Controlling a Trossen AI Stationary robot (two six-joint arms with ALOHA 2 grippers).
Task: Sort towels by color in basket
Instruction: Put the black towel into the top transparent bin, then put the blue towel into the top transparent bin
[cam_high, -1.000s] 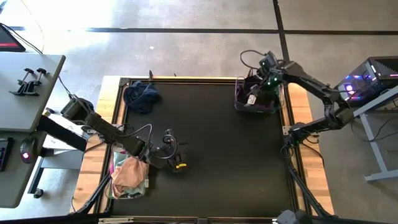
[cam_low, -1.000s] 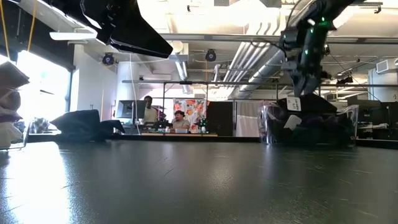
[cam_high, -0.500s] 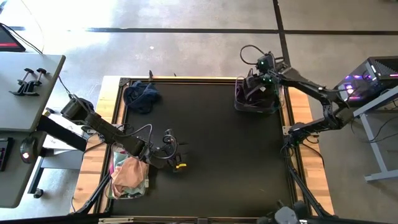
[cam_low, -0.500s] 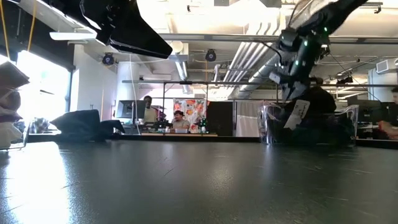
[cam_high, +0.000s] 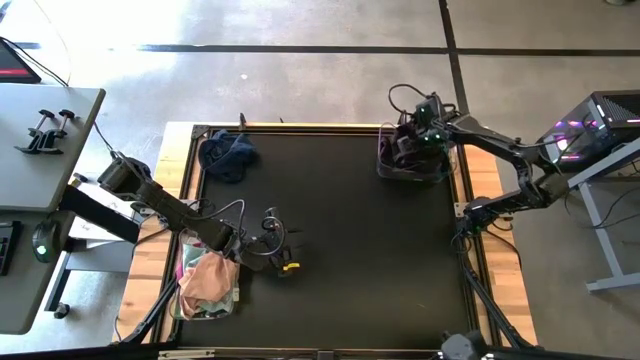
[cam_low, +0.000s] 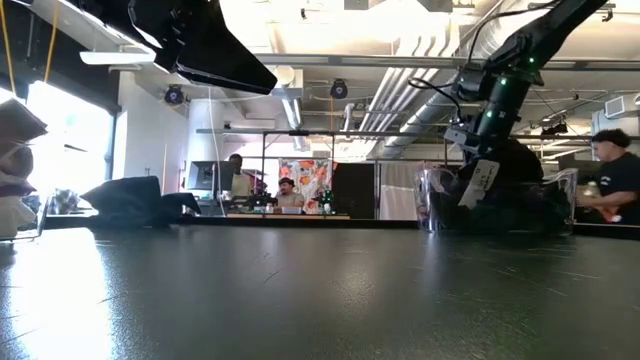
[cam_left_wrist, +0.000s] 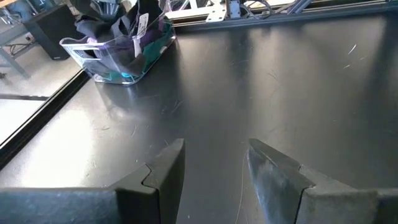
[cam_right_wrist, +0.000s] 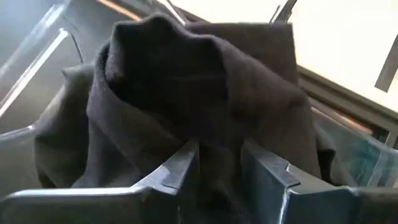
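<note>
- While the black counter (cam_high: 340, 240) takes up the middle of the high view, it carries two clear bins at opposite sides.
- One clear basket (cam_high: 412, 160) sits at the far right corner, filled with dark and purple towels (cam_left_wrist: 134, 37); a white tag hangs at its front in the low view.
- Another clear bin (cam_high: 205, 290) at the near left edge holds pink and light towels (cam_high: 208, 278).
- A navy towel (cam_high: 227, 153) lies bunched at the far left corner, well apart from both bins.
- Over the far basket, the right gripper (cam_right_wrist: 219, 163) has its fingers narrowed around a fold of the black towel (cam_right_wrist: 199, 99).
- Near the pink bin, the left gripper (cam_left_wrist: 214, 163) hangs well above bare counter, fingers apart, holding nothing.
</note>
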